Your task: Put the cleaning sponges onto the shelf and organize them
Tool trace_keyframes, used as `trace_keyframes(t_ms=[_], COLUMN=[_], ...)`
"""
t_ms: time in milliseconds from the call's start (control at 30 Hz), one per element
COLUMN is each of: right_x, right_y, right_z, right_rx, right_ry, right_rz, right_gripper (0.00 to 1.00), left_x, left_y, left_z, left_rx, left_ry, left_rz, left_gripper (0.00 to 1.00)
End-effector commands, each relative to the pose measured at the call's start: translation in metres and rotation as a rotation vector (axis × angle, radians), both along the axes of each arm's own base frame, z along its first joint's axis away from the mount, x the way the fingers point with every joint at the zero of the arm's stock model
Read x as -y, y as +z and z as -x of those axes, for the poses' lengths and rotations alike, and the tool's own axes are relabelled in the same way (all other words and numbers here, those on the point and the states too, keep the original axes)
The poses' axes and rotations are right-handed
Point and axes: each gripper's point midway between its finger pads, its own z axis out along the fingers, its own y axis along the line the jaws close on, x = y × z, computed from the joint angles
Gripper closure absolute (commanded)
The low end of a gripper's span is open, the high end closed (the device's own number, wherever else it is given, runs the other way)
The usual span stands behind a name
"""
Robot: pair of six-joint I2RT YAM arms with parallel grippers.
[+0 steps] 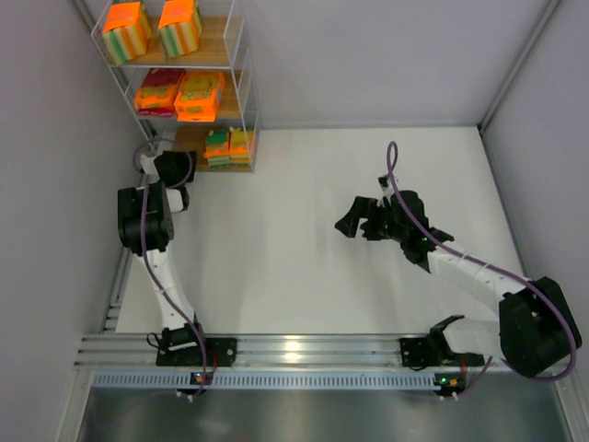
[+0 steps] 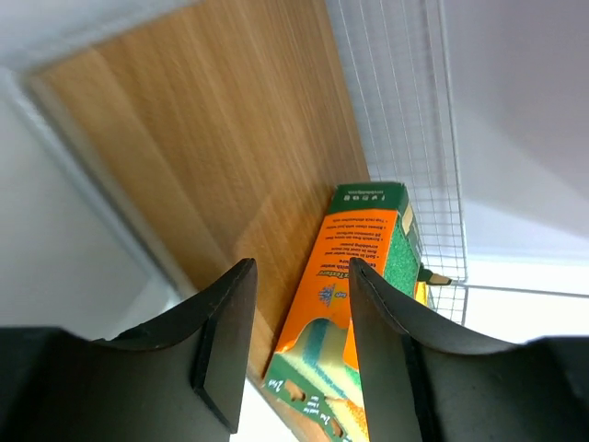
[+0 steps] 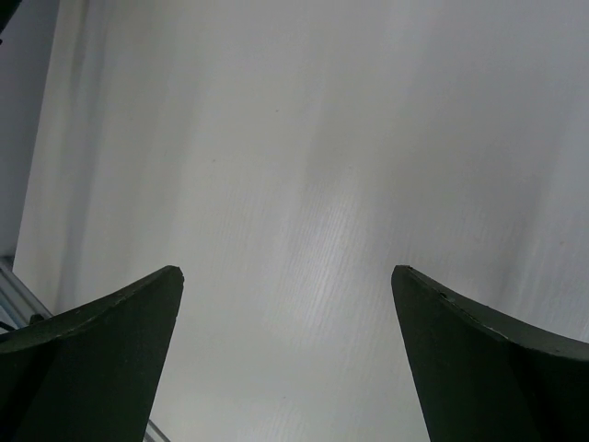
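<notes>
The shelf (image 1: 241, 57) stands at the far left: a white wire rack with three wooden boards. Two blocky striped sponge packs (image 1: 127, 29) sit on the top board, two flat orange packs (image 1: 200, 95) on the middle board, and two packs (image 1: 227, 147) on the bottom board. My left gripper (image 1: 182, 166) is open and empty at the left end of the bottom board. In the left wrist view its jaws (image 2: 299, 322) stand apart in front of the board (image 2: 212, 157), with an orange and green pack (image 2: 354, 276) lying just beyond them. My right gripper (image 1: 354, 218) is open and empty above the table, as the right wrist view (image 3: 285, 304) also shows.
The rack's wire mesh side (image 2: 405, 110) rises behind the bottom pack. Grey walls close in the white table (image 1: 304, 267) on the left, back and right. An aluminium rail (image 1: 294, 350) carrying both arm bases runs along the near edge.
</notes>
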Motion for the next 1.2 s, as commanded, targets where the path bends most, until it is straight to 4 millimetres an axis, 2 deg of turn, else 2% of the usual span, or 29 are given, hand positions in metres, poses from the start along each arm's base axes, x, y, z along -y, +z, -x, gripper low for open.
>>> trace_keyframes(t_ms=[0,67,133,167,200,233,300,333,367,400,433,467,500,533,567,600,633,667,700,733,767,833,867,933,1033,1100,1167], right_x=[-0.004,-0.003,-0.004,-0.005,-0.005,-0.004,0.001,0.004,0.008,0.014,0.018,0.021,0.030,0.036,0.040,0.048,0.055,0.058,0.065,0.069,0.073,0.082,0.085,0.092,0.104,0.107,0.111], right_y=[0.038,0.042,0.045,0.049,0.050,0.055,0.061,0.070,0.070,0.073,0.084,0.088,0.087,0.100,0.106,0.109,0.125,0.133,0.137,0.157,0.164,0.180,0.185,0.193,0.196,0.192,0.181], right_z=[-0.008,-0.007,-0.005,-0.005,-0.005,-0.005,-0.009,-0.011,-0.010,-0.013,-0.013,-0.013,-0.014,-0.013,-0.012,-0.012,-0.010,-0.008,-0.005,0.001,0.004,0.014,0.018,0.030,0.044,0.051,0.060], right_rx=[0.118,0.130,0.138,0.147,0.148,0.162,0.173,0.196,0.190,0.205,0.247,0.266,0.262,0.302,0.315,0.326,0.371,0.395,0.400,0.453,0.473,0.524,0.542,0.572,0.595,0.600,0.610], right_ry=[0.014,0.016,0.028,0.033,0.033,0.031,0.007,-0.003,-0.015,-0.043,-0.043,-0.053,-0.087,-0.105,-0.119,-0.148,-0.171,-0.176,-0.187,-0.191,-0.199,-0.217,-0.221,-0.226,-0.253,-0.258,-0.263], right_rz=[-0.066,-0.071,-0.075,-0.079,-0.079,-0.083,-0.058,-0.046,-0.025,-0.001,0.015,0.030,0.063,0.070,0.081,0.103,0.111,0.116,0.139,0.135,0.138,0.136,0.134,0.137,0.128,0.124,0.105], right_gripper=[0.01,0.01,0.00,0.01,0.01,0.01,0.01,0.01,0.00,0.01,0.01,0.01,0.01,0.00,0.00,0.01,0.01,0.00,0.01,0.00,0.01,0.01,0.01,0.01,0.01,0.01,0.01], left_x=[-0.019,-0.024,-0.026,-0.021,-0.020,-0.015,-0.003,0.004,0.011,0.014,0.017,0.023,0.025,0.028,0.036,0.040,0.042,0.045,0.047,0.049,0.056,0.065,0.068,0.081,0.098,0.123,0.136], left_y=[0.049,0.046,0.058,0.050,0.067,0.071,0.087,0.092,0.101,0.103,0.104,0.115,0.117,0.125,0.140,0.148,0.156,0.184,0.178,0.186,0.211,0.212,0.226,0.229,0.225,0.229,0.226], left_z=[0.008,0.016,0.024,0.034,0.042,0.049,0.074,0.084,0.102,0.112,0.122,0.141,0.152,0.162,0.182,0.192,0.202,0.217,0.232,0.242,0.253,0.274,0.286,0.309,0.329,0.342,0.354], left_rx=[0.091,0.077,0.088,0.063,0.086,0.086,0.097,0.102,0.099,0.084,0.053,0.024,-0.007,-0.015,-0.022,-0.026,-0.032,0.008,-0.051,-0.055,-0.003,-0.032,-0.002,0.002,0.024,0.089,0.113], left_ry=[0.041,0.051,0.042,0.031,0.023,0.004,-0.036,-0.063,-0.082,-0.103,-0.117,-0.137,-0.168,-0.188,-0.242,-0.264,-0.282,-0.281,-0.314,-0.315,-0.322,-0.374,-0.385,-0.455,-0.540,-0.600,-0.649], left_rz=[-0.058,-0.058,-0.080,-0.083,-0.107,-0.119,-0.151,-0.153,-0.161,-0.200,-0.220,-0.245,-0.317,-0.357,-0.434,-0.475,-0.510,-0.570,-0.613,-0.630,-0.656,-0.677,-0.737,-0.763,-0.795,-0.780,-0.772], left_gripper=[0.50,0.50,0.50,0.50,0.50,0.50,0.47,0.42,0.41,0.41,0.40,0.37,0.36,0.36,0.34,0.32,0.31,0.29,0.23,0.20,0.18,0.11,0.10,0.09,0.07,0.05,0.02])
